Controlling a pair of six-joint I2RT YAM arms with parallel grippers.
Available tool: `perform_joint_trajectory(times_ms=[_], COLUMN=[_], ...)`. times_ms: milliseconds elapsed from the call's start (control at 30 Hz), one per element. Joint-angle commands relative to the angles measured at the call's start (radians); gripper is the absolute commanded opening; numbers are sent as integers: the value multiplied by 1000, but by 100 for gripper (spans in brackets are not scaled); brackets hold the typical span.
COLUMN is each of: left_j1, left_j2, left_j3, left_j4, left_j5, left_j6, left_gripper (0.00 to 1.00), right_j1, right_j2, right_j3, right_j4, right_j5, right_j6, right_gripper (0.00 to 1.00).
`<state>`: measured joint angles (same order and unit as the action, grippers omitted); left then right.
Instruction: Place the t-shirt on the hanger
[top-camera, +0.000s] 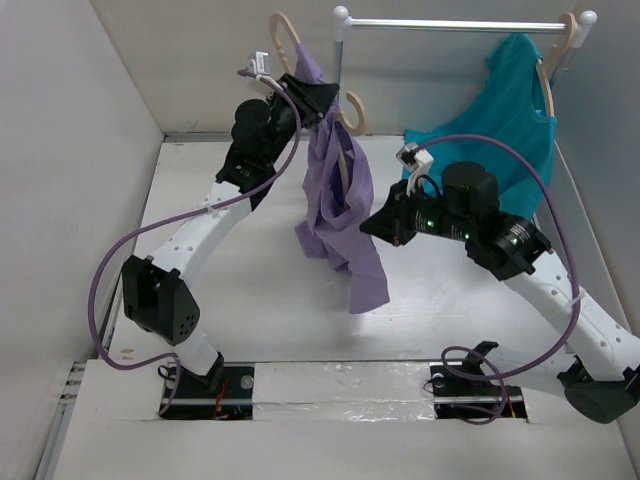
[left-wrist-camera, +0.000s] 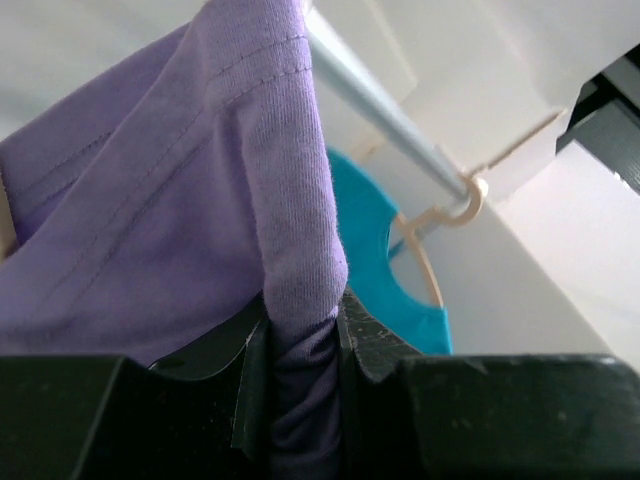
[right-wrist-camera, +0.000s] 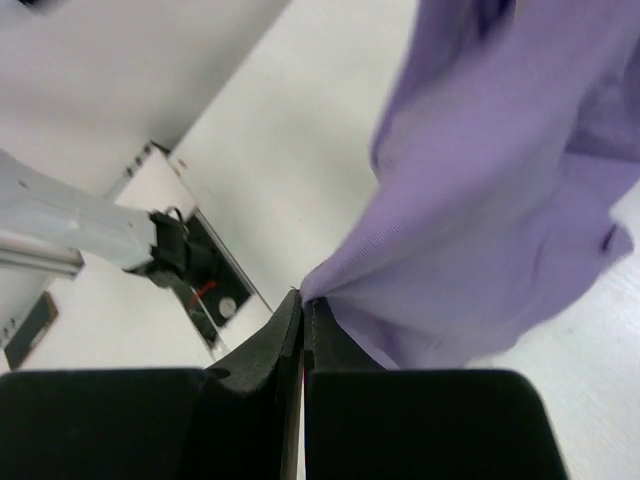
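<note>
The t-shirt (top-camera: 335, 215) is seen raised off the table (top-camera: 250, 310), hanging in a long bunched drape from the left gripper (top-camera: 305, 95) at the back of the workspace, its lower end dangling near the table surface. In the left wrist view the jaws are seen pinching a thick fold of lavender fabric between them; whether a hanger arm is caught inside that fold cannot be told. The hanger (top-camera: 283, 35) is seen with one bare arm end rising above the gripper, its hook curving out to the right of the fabric and a pale strip showing within the cloth lower down, so it is judged to be only partly threaded. The right gripper (right-wrist-camera: 303, 305) is pressed almost fully together on a thin edge of the t-shirt, on the right side of the drape. The step in hand is judged to be the dressing of the hanger: the cloth is held up and one edge is drawn aside. For the next move, the pinched edge would have to be carried up and over the bare hanger arm while the upper hold is kept steady, so that the fabric is spread along both arms rather than left bunched
</note>
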<state>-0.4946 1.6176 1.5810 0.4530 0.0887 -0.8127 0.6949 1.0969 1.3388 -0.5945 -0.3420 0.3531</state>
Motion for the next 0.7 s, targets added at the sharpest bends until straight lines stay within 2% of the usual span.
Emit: perform_joint_trajectory(times_ms=[0,67,167,300,367,400,433,500,667], left_j1=[-12,16,25,25,25,25,25,25,25], left_j2=[-70,-87,-107,-128,-150,-153,-157,-157,-170], left_j3=[-59,-128,-203,-327,-399,-415,-429,-447,-455], left_j4=[81,70,50,76,107,113,133,136,119], left_j5=[89,168,273,384,410,422,437,476,511], left_j6=[-87,-173,-235,-311,-338,-348,-371,-385,-381], left_gripper=[0,0,0,0,0,0,0,0,0], right_j1=[6,-3,8,28,28,28,28,15,-46], right_j2=[30,59,138,132,104,80,71,64,61], right_j3=[112,79,14,-49,-59,-59,-56,-34,-13], right_j4=[10,21,-53,-94,-103,-114,-120,-137,-81], right_j5=[-17,-22,-41,-45,-31,-19,9,32,23], right_j6=[47,60,44,29,35,34,30,26,52], right_gripper=[0,0,0,1,19,41,50,62,65])
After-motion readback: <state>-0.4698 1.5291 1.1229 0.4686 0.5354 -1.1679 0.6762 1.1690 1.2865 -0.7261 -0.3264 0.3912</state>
